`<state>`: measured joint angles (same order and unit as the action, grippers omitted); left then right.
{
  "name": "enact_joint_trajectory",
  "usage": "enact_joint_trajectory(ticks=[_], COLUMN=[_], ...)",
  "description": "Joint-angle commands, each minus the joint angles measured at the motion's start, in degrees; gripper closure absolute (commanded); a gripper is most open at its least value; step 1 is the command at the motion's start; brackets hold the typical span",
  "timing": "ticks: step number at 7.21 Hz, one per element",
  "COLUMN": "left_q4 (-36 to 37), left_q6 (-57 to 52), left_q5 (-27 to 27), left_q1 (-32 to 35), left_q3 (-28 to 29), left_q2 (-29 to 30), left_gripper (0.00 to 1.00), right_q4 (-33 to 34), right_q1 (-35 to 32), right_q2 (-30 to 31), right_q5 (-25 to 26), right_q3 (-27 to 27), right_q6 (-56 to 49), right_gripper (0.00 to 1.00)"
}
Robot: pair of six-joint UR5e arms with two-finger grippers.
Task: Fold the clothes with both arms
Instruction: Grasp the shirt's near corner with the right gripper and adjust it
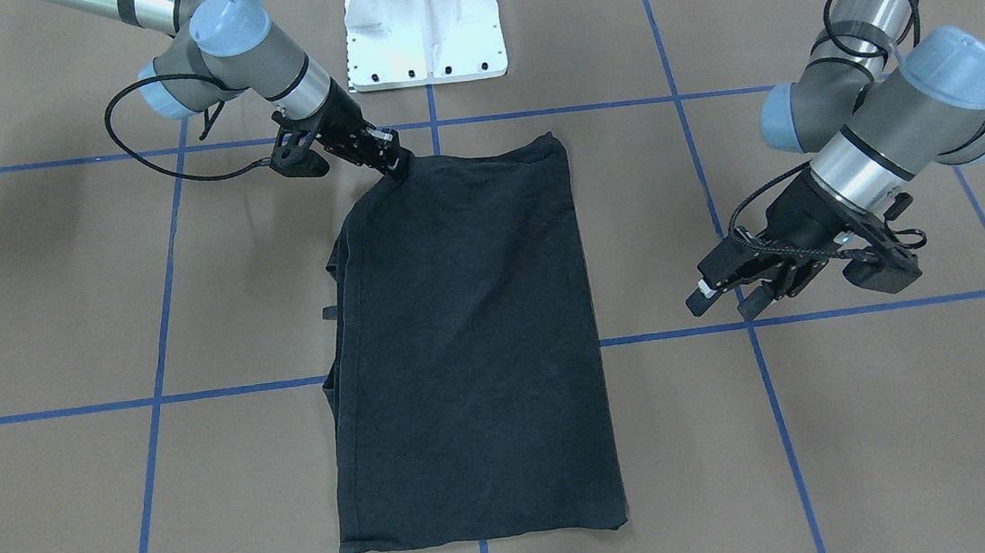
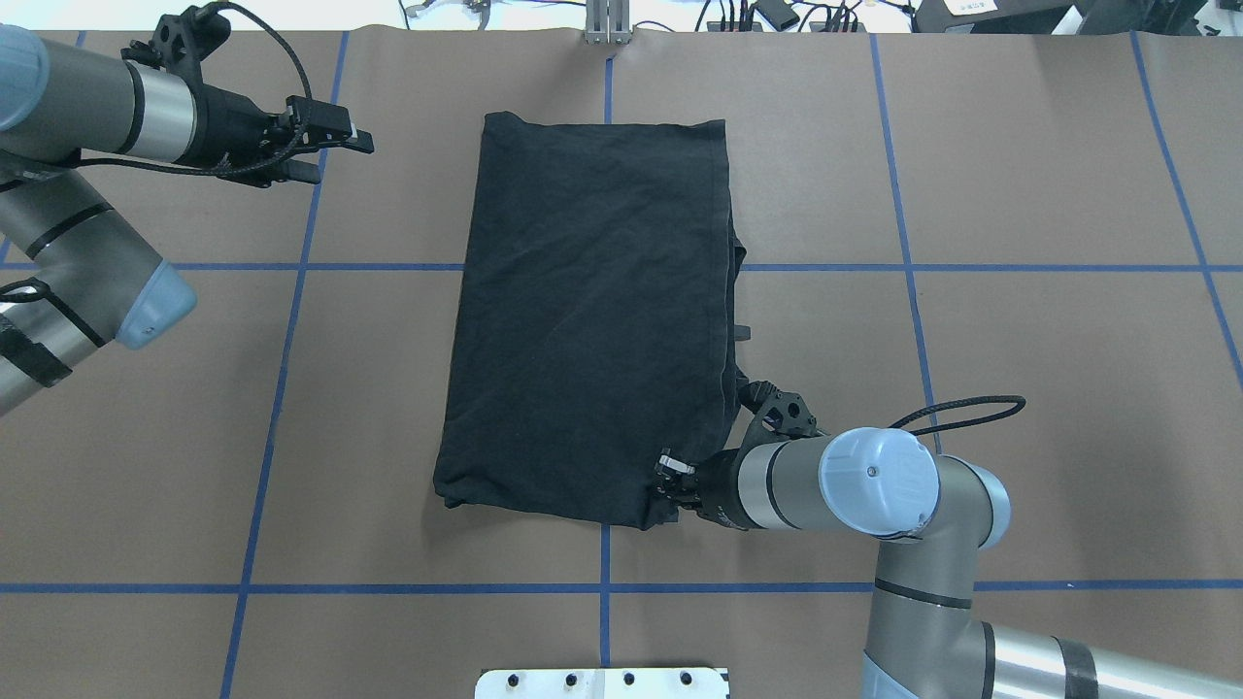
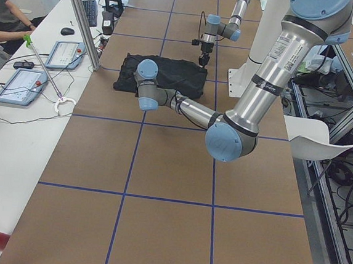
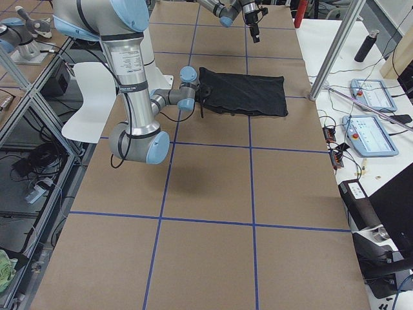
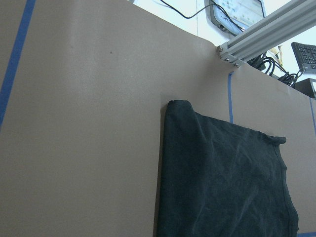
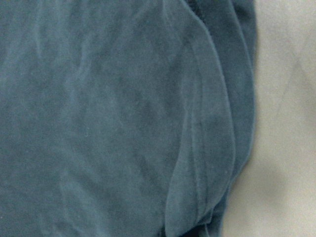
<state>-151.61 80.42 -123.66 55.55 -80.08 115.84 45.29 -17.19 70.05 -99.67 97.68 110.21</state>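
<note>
Overhead exterior, bottom of frame upward.

Right hand (image 2: pixel 670 478): sits at the lower right corner of the T-shirt (image 2: pixel 592 311), fingers pressed together on the cloth edge. Reads as pinching that corner. Its wrist camera is filled with dark fabric, several layered edges showing.

T-shirt: black, lying in the middle of the tabletop (image 2: pixel 1020 194), folded into a long rectangle running bottom to top of the frame. Surface lightly creased. No print showing on the upper face. Along the right-hand edge, loose inner layers bulge out past the fold line. The left edge is cleaner.

Left hand (image 2: pixel 345 163): upper left of frame, fingers spread, carrying nothing, well apart from the cloth.

Handling, judged:
- Light, soft and limp, with no stiffness; it will sag and drape from any single hold.
- Stacked layers likely slide on each other, so a shallow pinch may lift only the top one.
- Best holds are the corners of a short edge, one per hand, biting through all layers, kept taut between them.
</note>
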Motion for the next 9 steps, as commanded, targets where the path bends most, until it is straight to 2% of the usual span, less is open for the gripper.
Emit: enact_joint_trajectory(ticks=[1,4,6,7,8,9], left_q4=[-0.1,-0.1,0.0,-0.1,0.0,-0.1], left_q6=[0.0,0.8,1.7,4.4,4.4,4.4], left_q5=[-0.1,-0.1,-1.2,-2.9,-2.9,-2.9], left_q1=[0.0,-0.3,-0.7,-0.7,-0.7,-0.7], left_q3=[-0.1,-2.0,-3.2,-3.9,-3.9,-3.8], left_q2=[0.0,0.3,0.2,0.2,0.2,0.1], left_gripper=[0.0,0.0,0.0,0.0,0.0,0.0], right_q4=[0.0,-0.2,-0.2,-0.2,-0.2,-0.1], right_q1=[-0.3,-2.9,-2.8,-2.7,-2.3,-2.1], right_q2=[-0.1,-0.3,0.1,0.2,0.2,0.4], right_q5=[0.0,-3.2,-3.2,-3.3,-3.3,-3.0], right_q3=[0.2,2.8,2.3,2.2,1.0,0.8], right_q6=[0.4,1.9,1.8,1.6,1.6,1.5], right_gripper=[1.0,1.0,1.0,0.76,0.03,0.0])
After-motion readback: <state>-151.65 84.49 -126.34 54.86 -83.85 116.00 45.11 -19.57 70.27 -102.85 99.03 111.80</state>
